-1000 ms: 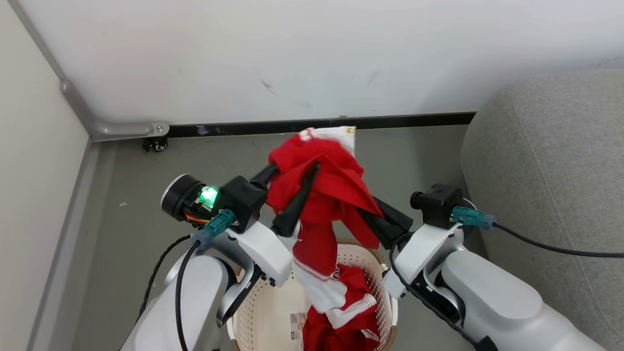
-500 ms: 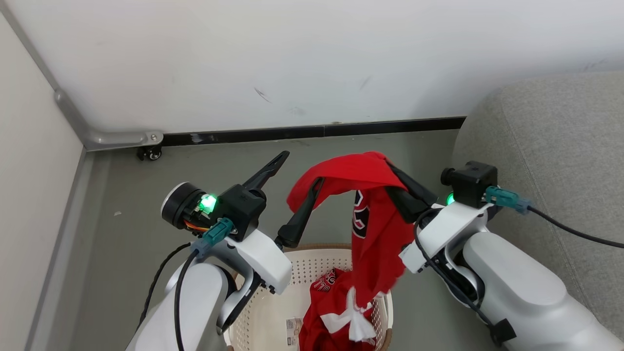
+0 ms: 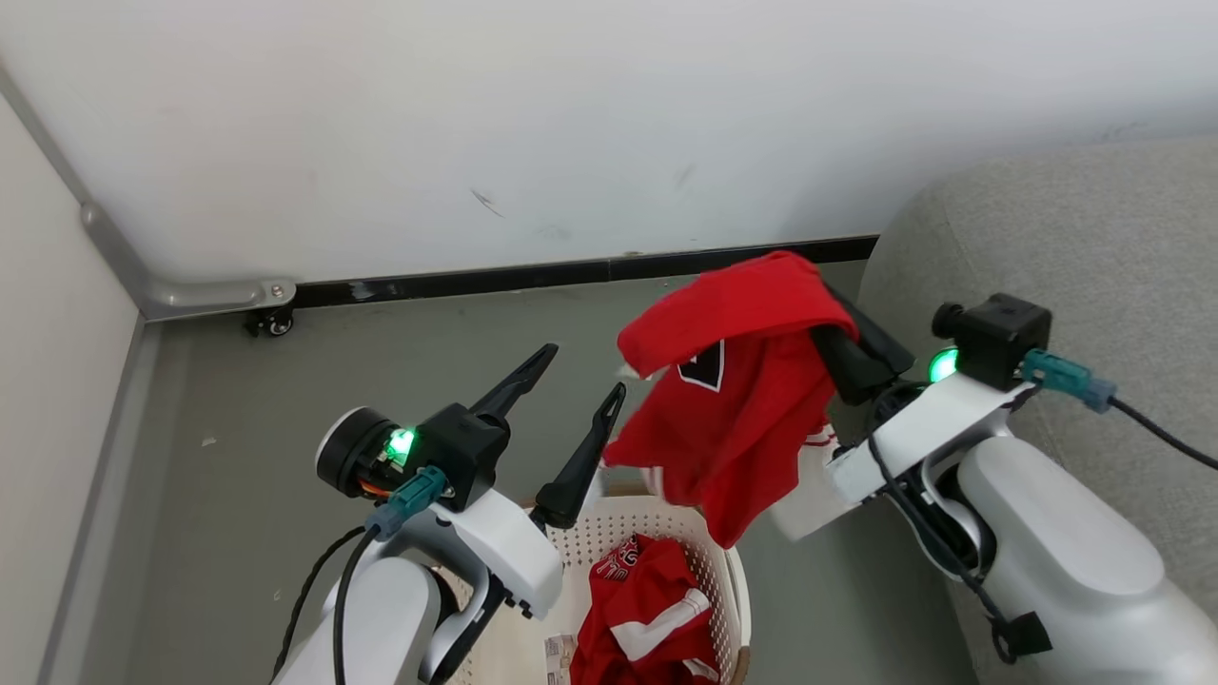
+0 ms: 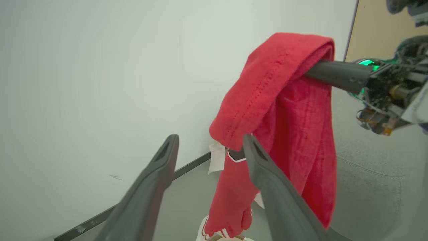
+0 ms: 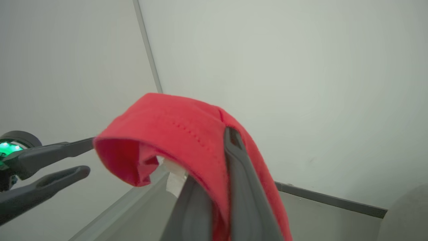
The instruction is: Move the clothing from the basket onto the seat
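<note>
Right gripper (image 5: 214, 157) is riding high, its two dark fingers drawn close together with a fold of the lifted garment (image 3: 733, 419) running between them. From the right wrist view the cloth looks pinched rather than merely draped, though the inner finger is mostly under fabric. The rest of the red cloth is looping over the fingertips and hanging down in a loose bundle. A dark patch with white edging is showing on its front, and a white tag is dangling behind.

The lifted garment is hanging in the air over the grey floor (image 3: 428, 333). Its lowest fold is dangling just above the far right part of the basket (image 3: 728, 580) rim, between the basket and the seat (image 3: 1047, 219). It is not touching the seat, which is standing close by on the robot's right, against the white wall (image 3: 571, 124).

Left gripper (image 3: 584, 371) is standing wide open, fingers splayed in a V and gripping nothing. Its right-hand fingertip is pointing up just beside the edge of the hanging cloth.

Second garment (image 3: 647, 609) is lying crumpled inside the basket, red with white stripes and white lettering, bunched toward the right side. A printed label (image 3: 555, 652) is showing on the perforated basket floor next to it.

Green lights are glowing on both wrists. A small black caster (image 3: 271, 325) is sitting at the foot of the wall, far left.
</note>
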Tool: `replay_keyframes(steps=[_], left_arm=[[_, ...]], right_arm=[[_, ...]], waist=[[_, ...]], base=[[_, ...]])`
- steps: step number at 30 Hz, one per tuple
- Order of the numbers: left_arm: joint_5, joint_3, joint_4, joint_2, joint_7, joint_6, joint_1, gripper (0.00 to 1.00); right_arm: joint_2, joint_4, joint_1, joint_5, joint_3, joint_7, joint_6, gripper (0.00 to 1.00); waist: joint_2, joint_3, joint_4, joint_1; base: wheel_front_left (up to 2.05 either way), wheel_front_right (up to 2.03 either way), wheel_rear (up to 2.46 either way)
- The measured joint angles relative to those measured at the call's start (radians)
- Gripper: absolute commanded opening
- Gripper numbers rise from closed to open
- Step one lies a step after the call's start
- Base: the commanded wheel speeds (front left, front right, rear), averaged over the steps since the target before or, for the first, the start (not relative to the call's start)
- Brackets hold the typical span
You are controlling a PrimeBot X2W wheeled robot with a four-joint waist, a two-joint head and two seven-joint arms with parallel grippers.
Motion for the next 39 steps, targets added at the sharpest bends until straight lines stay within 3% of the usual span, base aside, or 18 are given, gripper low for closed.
replay_keyframes(steps=[39], left_arm=[[-0.055,-0.102,-0.032,-0.009,-0.056,-0.006,0.083,1.0]], right_arm=[[-0.054,-0.215,0.23,-0.132,-0.374,-0.001,0.0,0.0]], waist=[[0.0,-0.031,-0.197,0.0]], base=[[0.0,0.0,0.0]])
